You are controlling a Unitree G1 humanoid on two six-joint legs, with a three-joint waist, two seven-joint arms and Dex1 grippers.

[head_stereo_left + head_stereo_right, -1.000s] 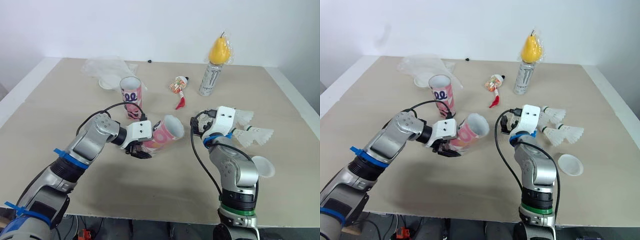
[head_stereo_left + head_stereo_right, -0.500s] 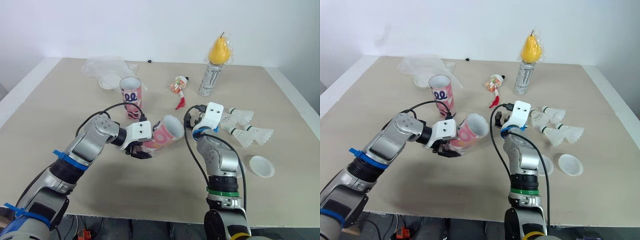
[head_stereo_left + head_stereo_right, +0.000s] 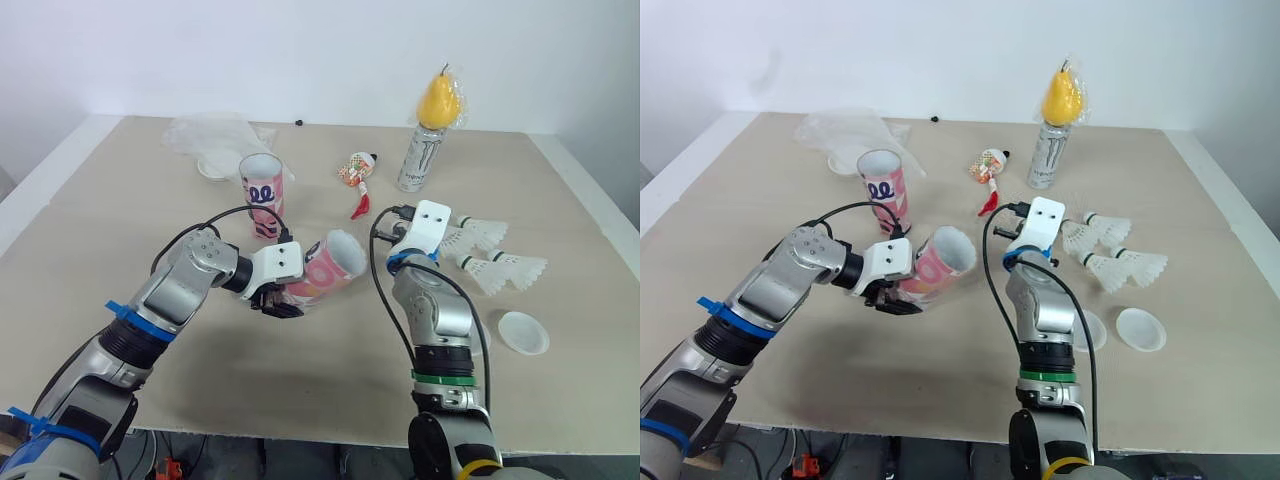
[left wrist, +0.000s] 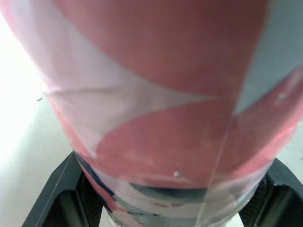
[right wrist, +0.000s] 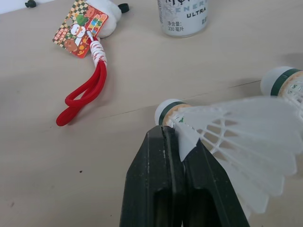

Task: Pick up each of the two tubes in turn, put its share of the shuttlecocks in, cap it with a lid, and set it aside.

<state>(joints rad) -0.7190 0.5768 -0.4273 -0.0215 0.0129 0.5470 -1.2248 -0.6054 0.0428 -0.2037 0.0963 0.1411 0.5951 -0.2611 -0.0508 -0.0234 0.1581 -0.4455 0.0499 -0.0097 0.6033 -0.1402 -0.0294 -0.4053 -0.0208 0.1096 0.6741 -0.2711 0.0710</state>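
Pink tube (image 3: 325, 265) sits tilted in the left end effector (image 3: 278, 300), whose black fingers (image 4: 59, 201) are clamped on either side of its lower end. The open mouth faces up and toward the right arm, probably to offer an easy opening for loading. Whether its base touches the bench (image 3: 100, 220) is unclear. The right end effector (image 5: 173, 135) is pressed together on the feather skirt of a shuttlecock (image 5: 227, 127), cork end leading, just beside the other shuttlecocks. That orientation suits sliding it in cork first. Four loose shuttlecocks (image 3: 505, 268) lie on the bench near the right arm, and a white lid (image 3: 523, 332) waits close by for capping. The second tube (image 3: 262, 190) stands upright behind, untouched, so the task looks to be at its early loading stage.
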